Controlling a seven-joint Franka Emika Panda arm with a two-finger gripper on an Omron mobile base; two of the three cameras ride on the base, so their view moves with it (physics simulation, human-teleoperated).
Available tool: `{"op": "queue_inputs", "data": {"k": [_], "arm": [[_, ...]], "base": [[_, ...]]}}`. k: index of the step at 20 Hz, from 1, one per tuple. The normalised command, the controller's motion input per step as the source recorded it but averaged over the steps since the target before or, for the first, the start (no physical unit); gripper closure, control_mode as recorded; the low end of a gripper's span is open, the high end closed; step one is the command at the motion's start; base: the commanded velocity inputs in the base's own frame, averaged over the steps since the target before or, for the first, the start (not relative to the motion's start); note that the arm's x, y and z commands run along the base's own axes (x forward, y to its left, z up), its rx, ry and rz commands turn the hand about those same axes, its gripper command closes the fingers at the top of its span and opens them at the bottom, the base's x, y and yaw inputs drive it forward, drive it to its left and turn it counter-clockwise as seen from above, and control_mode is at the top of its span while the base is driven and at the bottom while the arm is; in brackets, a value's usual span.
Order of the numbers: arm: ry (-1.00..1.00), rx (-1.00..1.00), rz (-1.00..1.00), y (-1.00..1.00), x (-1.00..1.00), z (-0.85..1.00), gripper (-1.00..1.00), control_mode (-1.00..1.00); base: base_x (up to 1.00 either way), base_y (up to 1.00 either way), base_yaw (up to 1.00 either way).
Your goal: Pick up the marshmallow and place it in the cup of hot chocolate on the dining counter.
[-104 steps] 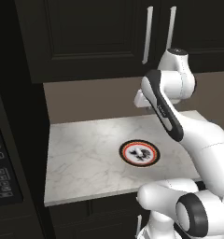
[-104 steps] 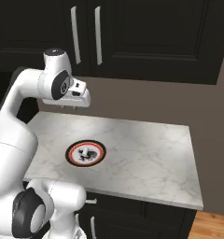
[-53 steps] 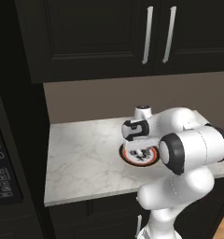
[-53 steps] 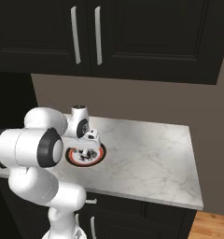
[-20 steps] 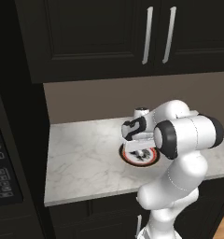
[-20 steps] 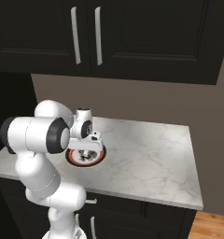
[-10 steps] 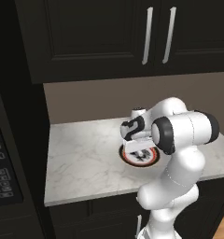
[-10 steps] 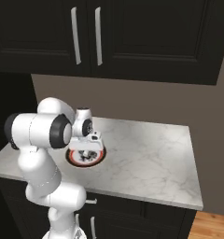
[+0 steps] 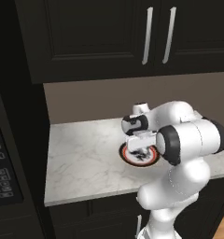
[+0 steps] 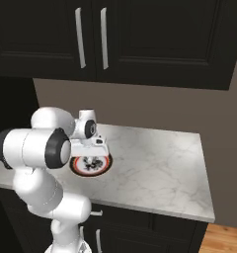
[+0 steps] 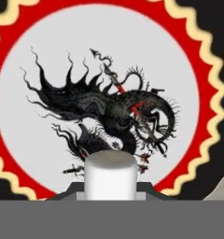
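risk: the small white cylindrical marshmallow (image 11: 110,175) sits between the two dark finger tips of the two-finger gripper (image 11: 110,189); it looks soft and short, so a shallow or off-centre pinch could squash it or let it roll out on the lift.
tool state: tips stand close on either side of the marshmallow; cannot tell whether they are pressing it or just bracketing it.
task thing, where: marshmallow low at the centre of the hand view, above the round plate with red ring, scalloped cream edge, black rim and black dragon print (image 11: 34,56); touching the plate or just lifted, cannot tell.
left side: black appliance front with buttons (image 9: 2,182) at the far left of the left base view, well apart from the plate.
middle: pale marble worktop with black cabinet fronts (image 9: 81,163) carries the plate (image 9: 128,156); the white arm's wrist hangs right over it.
right side: bare marble (image 10: 160,163), wood floor corner (image 10: 226,239).
above: black wall cabinets with steel bar handles (image 10: 81,37), well above the arm; a high lift looks safe.
in the way: nothing beside the plate; the carry is the worry, since a weak grip may drop the marshmallow while the base drives.
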Motion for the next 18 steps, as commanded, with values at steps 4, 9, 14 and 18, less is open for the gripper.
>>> {"op": "queue_inputs", "data": {"k": [4, 9, 14, 18], "arm": [[-0.16, 0.03, 0.03, -0.29, -0.92, 0.49, 1.00, -1.00], [-0.17, 0.06, 0.01, -0.24, -0.80, 1.00, 1.00, -1.00], [-0.08, 0.04, 0.02, -0.01, -0.75, 0.95, 1.00, -1.00], [-0.10, 0.00, 0.00, 0.00, -0.93, 1.00, 1.00, -1.00]], "base": [[0.00, 0.00, 0.00], [0.00, 0.00, 0.00], [0.00, 0.00, 0.00], [0.00, 0.00, 0.00]]}}
